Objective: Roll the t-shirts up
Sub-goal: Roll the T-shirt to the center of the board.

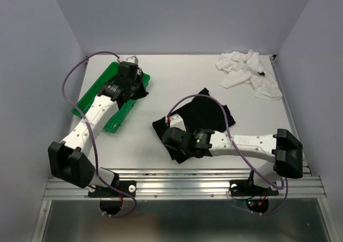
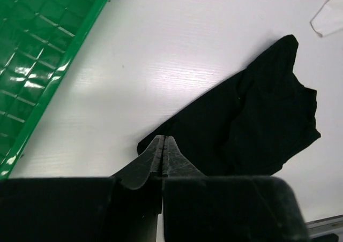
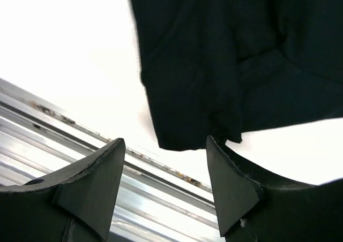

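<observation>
The black t-shirt (image 1: 201, 113) lies crumpled in the middle of the table; it also shows in the left wrist view (image 2: 257, 124) and the right wrist view (image 3: 214, 65). The white t-shirt (image 1: 247, 70) lies bunched at the back right, and one corner of it shows in the left wrist view (image 2: 329, 17). My right gripper (image 1: 172, 141) is open and empty, its jaws (image 3: 165, 140) hovering at the shirt's near-left edge. My left gripper (image 1: 140, 90) is shut and empty (image 2: 163, 141), at the right edge of the green tray, apart from the black shirt.
The green plastic tray (image 1: 94, 95) lies at the back left under the left arm, and shows in the left wrist view (image 2: 37, 54). A metal rail (image 3: 80, 129) runs along the table's near edge, just below the right gripper. Walls close in the table on three sides.
</observation>
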Tool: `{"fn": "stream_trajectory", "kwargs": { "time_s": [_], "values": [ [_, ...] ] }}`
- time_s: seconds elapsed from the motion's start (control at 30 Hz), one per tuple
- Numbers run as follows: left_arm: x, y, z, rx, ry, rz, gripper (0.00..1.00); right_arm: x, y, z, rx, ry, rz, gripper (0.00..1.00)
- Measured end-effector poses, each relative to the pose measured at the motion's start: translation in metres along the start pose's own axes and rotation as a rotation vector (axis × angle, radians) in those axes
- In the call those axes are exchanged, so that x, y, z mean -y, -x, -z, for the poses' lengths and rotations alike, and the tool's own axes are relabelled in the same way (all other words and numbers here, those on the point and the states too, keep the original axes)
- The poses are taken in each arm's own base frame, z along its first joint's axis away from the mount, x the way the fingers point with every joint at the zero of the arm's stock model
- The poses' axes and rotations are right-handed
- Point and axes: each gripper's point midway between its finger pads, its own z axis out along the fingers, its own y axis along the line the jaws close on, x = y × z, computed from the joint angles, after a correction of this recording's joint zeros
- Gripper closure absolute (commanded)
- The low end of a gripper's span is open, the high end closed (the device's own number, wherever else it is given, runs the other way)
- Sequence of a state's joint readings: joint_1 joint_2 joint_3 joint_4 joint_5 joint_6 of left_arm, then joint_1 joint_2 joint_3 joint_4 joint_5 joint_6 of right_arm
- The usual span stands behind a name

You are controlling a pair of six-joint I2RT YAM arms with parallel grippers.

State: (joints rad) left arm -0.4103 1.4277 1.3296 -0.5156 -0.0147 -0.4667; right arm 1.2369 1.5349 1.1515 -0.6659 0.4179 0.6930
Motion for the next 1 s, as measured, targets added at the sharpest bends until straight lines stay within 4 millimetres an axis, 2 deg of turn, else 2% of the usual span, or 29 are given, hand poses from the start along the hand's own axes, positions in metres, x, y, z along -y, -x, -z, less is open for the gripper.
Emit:
{"fn": "stream_trajectory", "kwargs": {
  "time_s": [0.1, 0.2, 0.23, 0.3, 0.33, 0.43, 0.47, 0.53, 0.57, 0.67, 0.77, 0.87, 1.0],
  "values": [
    [-0.020, -0.003, 0.023, 0.031, 0.020, 0.066, 0.85, -0.010, -0.010, -0.007, -0.008, -0.022, 0.120, 0.32],
    [-0.030, -0.017, 0.031, 0.021, 0.028, 0.102, 0.79, -0.011, -0.025, -0.021, -0.044, -0.054, 0.198, 0.32],
    [-0.033, -0.024, 0.032, 0.012, 0.031, 0.111, 0.72, -0.010, -0.030, -0.025, -0.055, -0.062, 0.217, 0.32],
    [-0.041, -0.041, 0.030, -0.020, 0.050, 0.132, 0.63, -0.009, -0.036, -0.032, -0.071, -0.076, 0.244, 0.34],
    [-0.044, -0.050, 0.029, -0.043, 0.055, 0.143, 0.52, -0.009, -0.037, -0.035, -0.072, -0.077, 0.248, 0.35],
    [-0.051, -0.076, 0.024, -0.107, 0.064, 0.172, 0.32, -0.005, -0.045, -0.046, -0.074, -0.093, 0.266, 0.48],
    [-0.052, -0.084, 0.023, -0.124, 0.059, 0.180, 0.29, -0.002, -0.048, -0.050, -0.076, -0.102, 0.270, 0.57],
    [-0.054, -0.100, 0.023, -0.157, 0.045, 0.200, 0.20, 0.002, -0.054, -0.057, -0.085, -0.126, 0.284, 0.67],
    [-0.054, -0.105, 0.023, -0.166, 0.034, 0.209, 0.18, 0.002, -0.057, -0.062, -0.085, -0.133, 0.286, 0.77],
    [-0.051, -0.118, 0.026, -0.186, -0.003, 0.230, 0.10, 0.000, -0.052, -0.064, -0.061, -0.133, 0.280, 0.92],
    [-0.048, -0.126, 0.027, -0.195, -0.042, 0.241, 0.07, -0.001, -0.050, -0.065, -0.051, -0.130, 0.273, 0.99],
    [-0.044, -0.135, 0.022, -0.198, -0.093, 0.248, 0.06, -0.001, -0.047, -0.067, -0.041, -0.117, 0.252, 0.99],
    [-0.048, -0.163, 0.010, -0.236, -0.134, 0.268, 0.06, 0.005, -0.039, -0.066, -0.024, -0.070, 0.174, 0.99]
  ]
}}
